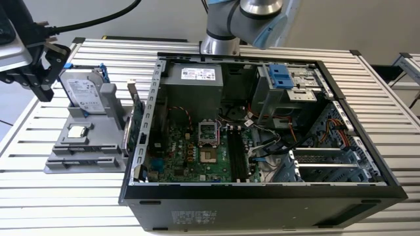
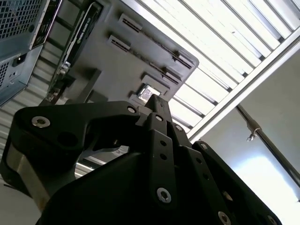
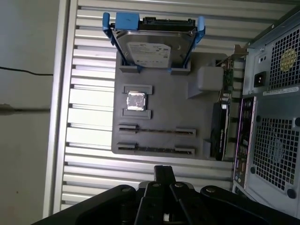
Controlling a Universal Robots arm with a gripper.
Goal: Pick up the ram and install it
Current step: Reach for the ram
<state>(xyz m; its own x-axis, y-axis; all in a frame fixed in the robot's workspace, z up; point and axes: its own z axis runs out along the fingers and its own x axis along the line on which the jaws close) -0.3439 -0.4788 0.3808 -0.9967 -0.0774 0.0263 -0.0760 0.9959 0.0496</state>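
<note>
**RAM INSTALL: NOT STARTED**

Gripper (image 3: 164, 171): fingers pressed together, empty, poised over grey parts tray (image 3: 164, 108).
Ram (image 3: 157, 131): on edge in tray slot, near processor chip (image 3: 136, 101).
Motherboard slots (image 1: 237, 155): vacant.
Pickup and seating outstanding.

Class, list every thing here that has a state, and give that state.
Black gripper: shut, empty.
Slim dark ram stick: on edge in a slot of the grey holder.
Silver hard drive in blue frame: standing on edge in holder.
Square silver processor chip: flat in holder.
Black computer case: side open.
</note>
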